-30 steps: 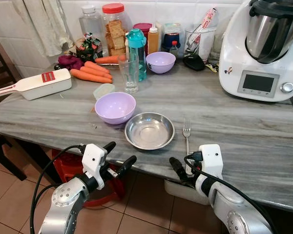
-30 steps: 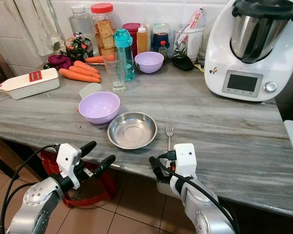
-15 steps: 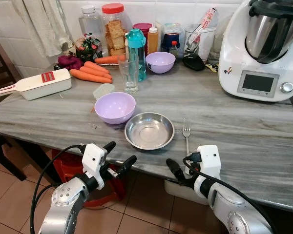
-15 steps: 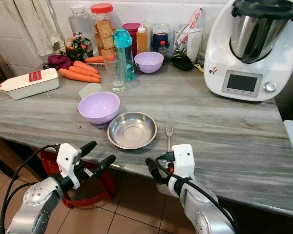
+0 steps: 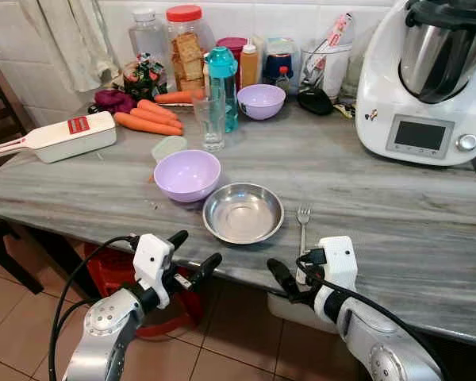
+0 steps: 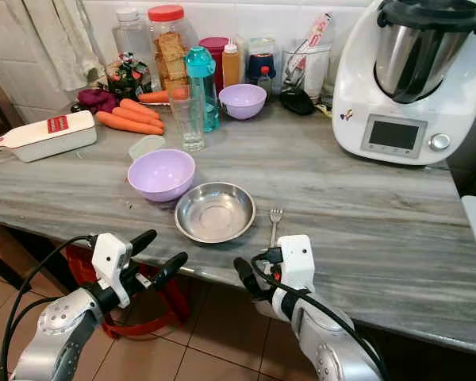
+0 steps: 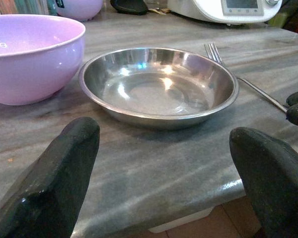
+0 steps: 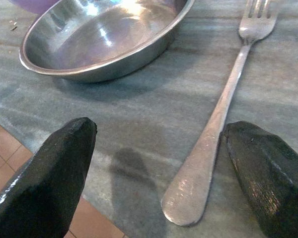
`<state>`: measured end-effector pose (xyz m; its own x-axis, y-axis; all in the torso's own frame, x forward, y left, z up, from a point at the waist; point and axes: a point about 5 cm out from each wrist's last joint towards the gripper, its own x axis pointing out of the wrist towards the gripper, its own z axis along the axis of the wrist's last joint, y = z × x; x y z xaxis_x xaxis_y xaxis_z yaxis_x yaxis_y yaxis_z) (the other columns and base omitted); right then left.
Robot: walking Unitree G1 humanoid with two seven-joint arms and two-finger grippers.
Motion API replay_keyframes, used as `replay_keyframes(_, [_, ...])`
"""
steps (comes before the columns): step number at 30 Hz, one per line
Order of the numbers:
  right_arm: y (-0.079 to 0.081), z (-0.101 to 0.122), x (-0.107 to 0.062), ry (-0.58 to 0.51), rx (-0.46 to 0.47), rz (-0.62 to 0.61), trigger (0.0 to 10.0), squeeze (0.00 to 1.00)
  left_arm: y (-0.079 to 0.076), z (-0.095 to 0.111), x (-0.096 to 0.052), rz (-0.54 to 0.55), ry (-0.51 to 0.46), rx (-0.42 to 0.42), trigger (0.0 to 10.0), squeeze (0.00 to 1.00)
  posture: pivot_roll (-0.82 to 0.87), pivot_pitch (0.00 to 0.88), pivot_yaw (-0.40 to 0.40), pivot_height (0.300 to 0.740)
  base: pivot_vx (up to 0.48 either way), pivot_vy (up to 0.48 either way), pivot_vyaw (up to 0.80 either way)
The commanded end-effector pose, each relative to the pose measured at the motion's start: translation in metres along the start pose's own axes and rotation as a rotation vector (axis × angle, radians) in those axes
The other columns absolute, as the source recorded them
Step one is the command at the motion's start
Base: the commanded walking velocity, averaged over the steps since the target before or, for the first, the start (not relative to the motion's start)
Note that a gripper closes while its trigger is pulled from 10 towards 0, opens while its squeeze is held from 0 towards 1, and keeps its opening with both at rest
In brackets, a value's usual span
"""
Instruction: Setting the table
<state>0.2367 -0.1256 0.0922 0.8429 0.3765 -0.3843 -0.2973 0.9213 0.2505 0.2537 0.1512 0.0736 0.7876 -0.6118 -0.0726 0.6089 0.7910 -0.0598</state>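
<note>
Fork (image 5: 302, 225) lies flat on the grey marble table (image 5: 397, 214), tines pointing far, handle end at the near edge, just right of the steel dish (image 5: 243, 212). Right gripper (image 8: 159, 163) sits at the table's near edge with its fingers spread wide; the fork handle lies between them, close against one finger (image 8: 265, 168), nothing gripped. Steel dish is empty, upright, and touching or nearly touching the lilac bowl (image 5: 187, 175) on its left.

Left gripper (image 5: 192, 254) hovers at the near edge, left of the dish, fingers apart and holding nothing, aimed at the dish per the wrist view.

Farther back: drinking glass (image 5: 212, 119), teal bottle (image 5: 220, 83), second lilac bowl (image 5: 260, 101), carrots (image 5: 147, 117), jars by the tiled wall. White slicer box (image 5: 67, 136) at far left. White kitchen machine (image 5: 428, 79) at far right.
</note>
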Motion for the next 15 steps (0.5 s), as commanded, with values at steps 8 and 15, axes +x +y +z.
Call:
replay_keyframes(8, [0.000,0.032,-0.017,-0.229,-0.021,0.014,10.0,0.32,0.008,0.006,-0.002,0.040,-0.019,0.030,10.0,0.00,-0.12,0.005,0.065,0.740,0.000,0.000,0.00])
replay_keyframes(15, [-0.012,0.048,-0.018,-0.360,-0.025,-0.086,10.0,0.00,0.012,0.012,-0.005,0.067,-0.045,0.031,10.0,0.00,-0.11,0.000,0.062,0.740,0.000,0.000,0.00])
